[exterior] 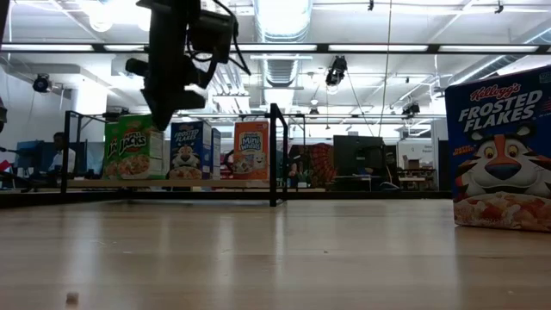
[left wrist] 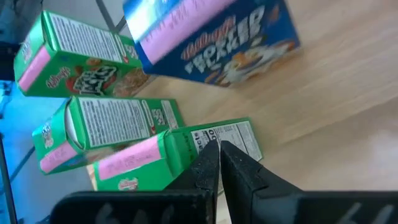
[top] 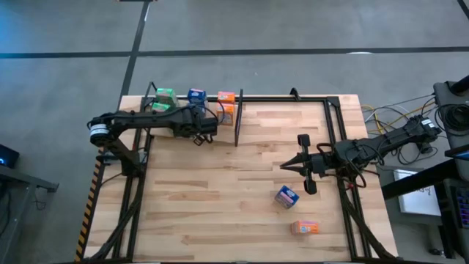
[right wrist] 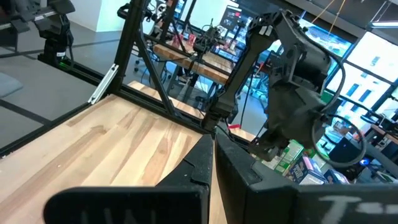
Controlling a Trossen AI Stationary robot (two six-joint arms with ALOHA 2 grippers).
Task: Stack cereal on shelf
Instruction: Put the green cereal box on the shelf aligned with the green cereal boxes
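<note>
Cereal boxes stand on the shelf [exterior: 215, 183] at the table's far left: green [top: 165, 94], blue [top: 196, 95] and orange [top: 226, 97], left of the black divider rod [top: 238, 121]. My left gripper [left wrist: 219, 155] is shut and slants down over them. Its tips show just in front of a green box [left wrist: 186, 149], beside two more green boxes [left wrist: 112, 121] and the blue box [left wrist: 211, 37]. Whether the tips touch that box, I cannot tell. My right gripper [top: 284, 167] is shut, held level above the table's middle right. A blue box [top: 287, 196] and an orange box [top: 305, 227] rest on the tabletop.
A black metal frame [top: 333, 117] runs along the far edge and down both sides of the table. Bare wood lies between the shelf and the two loose boxes. In the low view the blue box [exterior: 504, 155] stands close at the right.
</note>
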